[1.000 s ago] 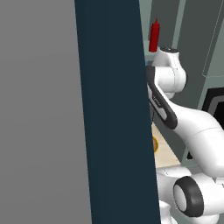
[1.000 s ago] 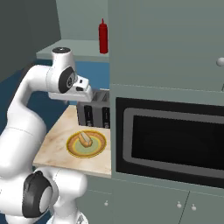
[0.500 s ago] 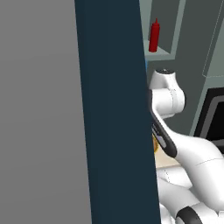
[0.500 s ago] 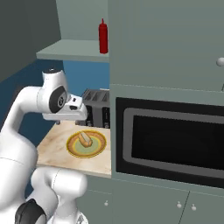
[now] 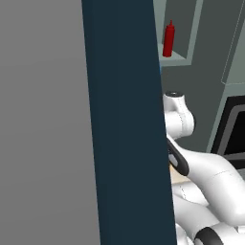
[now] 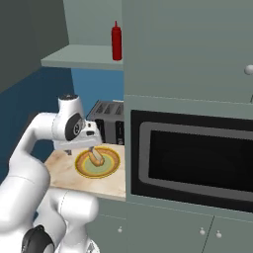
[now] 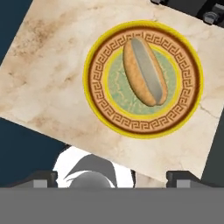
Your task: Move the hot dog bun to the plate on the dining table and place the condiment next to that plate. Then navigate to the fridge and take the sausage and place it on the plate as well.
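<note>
While above the hot dog bun, gripper wide apart.

walls: blue | cabinets: grey-green | microwave built in | counter: beige marble

Arm: glossy white rounded shells | joints: dark grey-black rings and bands between segments | wrist housing: bulbous white, round dark-grey cap on top | finger tips: small, dark grey, blocky | cables, markings: none discernible
</note>
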